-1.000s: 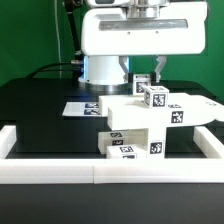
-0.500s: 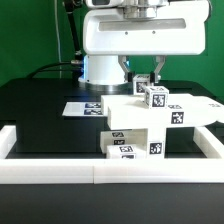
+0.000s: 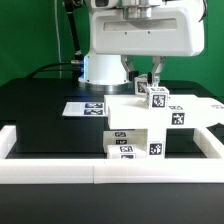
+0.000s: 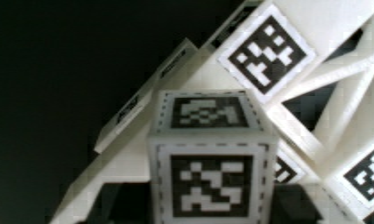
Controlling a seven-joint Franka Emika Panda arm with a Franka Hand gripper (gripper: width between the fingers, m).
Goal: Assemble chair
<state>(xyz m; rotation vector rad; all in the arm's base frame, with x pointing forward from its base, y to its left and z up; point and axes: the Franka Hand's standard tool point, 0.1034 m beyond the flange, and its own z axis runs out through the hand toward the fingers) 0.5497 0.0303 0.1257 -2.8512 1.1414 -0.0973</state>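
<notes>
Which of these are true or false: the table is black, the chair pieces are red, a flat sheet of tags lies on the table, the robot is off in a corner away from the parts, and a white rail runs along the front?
1. The table top is black. True.
2. The chair parts are red. False: they are white, with black-and-white square tags.
3. A flat marker board lies on the table. True, toward the exterior view's left of the parts.
4. The robot is far from the parts. False: its gripper is closed on a small tagged block at the top of the parts.
5. A white border rail runs along the front edge. True.
</notes>
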